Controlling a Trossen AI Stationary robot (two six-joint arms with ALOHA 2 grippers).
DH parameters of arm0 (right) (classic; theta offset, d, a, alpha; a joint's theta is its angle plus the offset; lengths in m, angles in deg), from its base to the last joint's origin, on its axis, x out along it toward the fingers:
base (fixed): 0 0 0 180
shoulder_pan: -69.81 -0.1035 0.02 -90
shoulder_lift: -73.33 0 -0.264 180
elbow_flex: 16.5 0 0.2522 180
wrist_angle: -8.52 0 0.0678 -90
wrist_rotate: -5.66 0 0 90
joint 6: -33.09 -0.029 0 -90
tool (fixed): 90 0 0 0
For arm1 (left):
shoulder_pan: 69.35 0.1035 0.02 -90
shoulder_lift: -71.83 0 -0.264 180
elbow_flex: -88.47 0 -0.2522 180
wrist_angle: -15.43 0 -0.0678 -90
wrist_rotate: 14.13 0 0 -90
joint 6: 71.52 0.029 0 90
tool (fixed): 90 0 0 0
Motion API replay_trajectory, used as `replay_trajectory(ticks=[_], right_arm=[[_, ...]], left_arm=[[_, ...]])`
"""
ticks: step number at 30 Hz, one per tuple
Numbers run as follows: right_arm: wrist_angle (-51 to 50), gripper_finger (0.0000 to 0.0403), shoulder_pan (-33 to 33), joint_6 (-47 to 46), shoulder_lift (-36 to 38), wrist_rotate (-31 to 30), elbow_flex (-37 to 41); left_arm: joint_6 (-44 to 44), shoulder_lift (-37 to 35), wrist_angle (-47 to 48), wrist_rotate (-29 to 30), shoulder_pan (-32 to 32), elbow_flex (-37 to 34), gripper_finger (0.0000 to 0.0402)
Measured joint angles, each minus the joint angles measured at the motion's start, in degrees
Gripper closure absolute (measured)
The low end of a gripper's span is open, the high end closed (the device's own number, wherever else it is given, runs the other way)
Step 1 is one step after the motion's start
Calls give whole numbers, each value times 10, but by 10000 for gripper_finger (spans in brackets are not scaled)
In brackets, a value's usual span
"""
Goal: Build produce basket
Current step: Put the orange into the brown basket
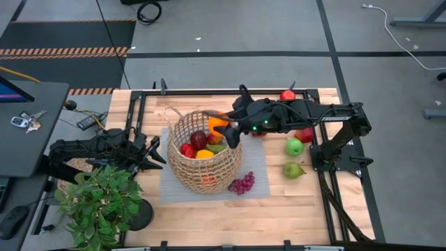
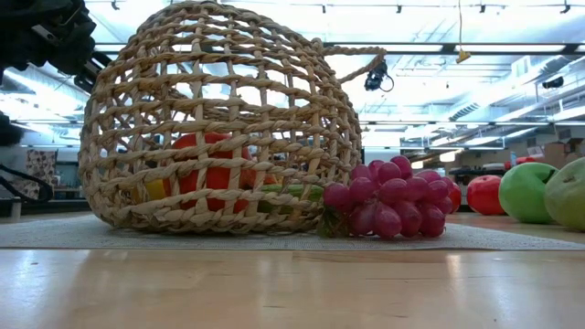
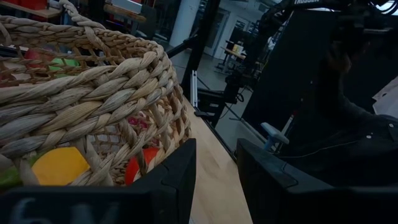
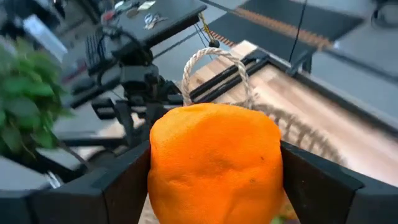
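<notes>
The tan wicker basket (image 1: 205, 162) stands upright on a grey mat (image 1: 252, 162), its mouth facing up. Inside it are red, dark red, yellow and green produce (image 1: 201, 143). In the low view the basket (image 2: 219, 119) rests on its base with purple grapes (image 2: 393, 206) against it. My right gripper (image 1: 227, 128) hovers over the far right rim, shut on an orange (image 1: 217, 122). My left gripper (image 1: 157, 150) stands mostly shut just left of the basket wall (image 3: 93, 93); whether it touches the wall cannot be told. My right gripper (image 4: 214, 171) pinches the orange (image 4: 214, 155) across its widest part, one finger (image 4: 121, 186) on each side. It reaches in from the table's right, slanting down. The orange is lifted clear, above the basket's mouth and its loop handle (image 4: 211, 59).
On the table right of the basket lie a green apple (image 1: 295, 147), a green pear (image 1: 293, 170), a red fruit (image 1: 305, 134) and a red apple (image 1: 288, 95) by the far edge. Grapes (image 1: 242, 184) lie at the mat's near right. A potted plant (image 1: 97, 202) stands near left.
</notes>
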Motion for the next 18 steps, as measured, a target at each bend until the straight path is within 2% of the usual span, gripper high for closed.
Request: replay_trajectory(ticks=[6, 14, 18], right_arm=[[-6, 74, 21, -4, -26, 31, 0], [21, 74, 77, 19, -98, 111, 1], [71, 74, 110, 51, -130, 207, 1]], left_arm=[[0, 0, 0, 0, 0, 0, 280], [0, 0, 0, 0, 0, 0, 280], [0, 0, 0, 0, 0, 0, 280]])
